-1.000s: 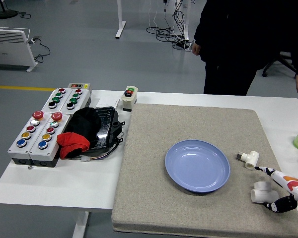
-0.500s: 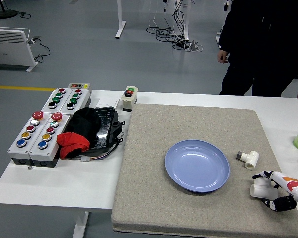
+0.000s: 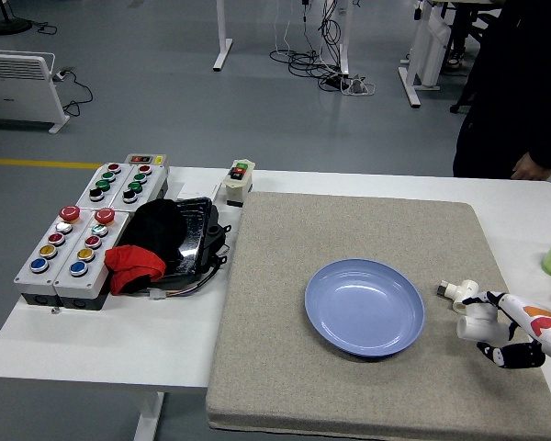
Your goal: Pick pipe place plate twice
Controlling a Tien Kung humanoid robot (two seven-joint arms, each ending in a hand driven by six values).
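Fingers of the right hand [image 3: 507, 333] are curled around a white pipe fitting [image 3: 476, 322], gripped at the hand's left side and apparently lifted just off the grey mat [image 3: 285, 367]; whether it has fully cleared the mat cannot be told. A second white pipe fitting [image 3: 455, 290] lies on the mat just beyond the held one, its long axis running roughly left to right. The blue plate [image 3: 365, 306] sits to the left of the hand, near but apart, so the carry probably runs leftward across the mat. Only the right arm is in view. Further out, button boxes [image 3: 83, 230] and a black tray [image 3: 188, 241] occupy the table's left side. A person [image 3: 523, 87] stands at the far right edge, one hand at the table edge.
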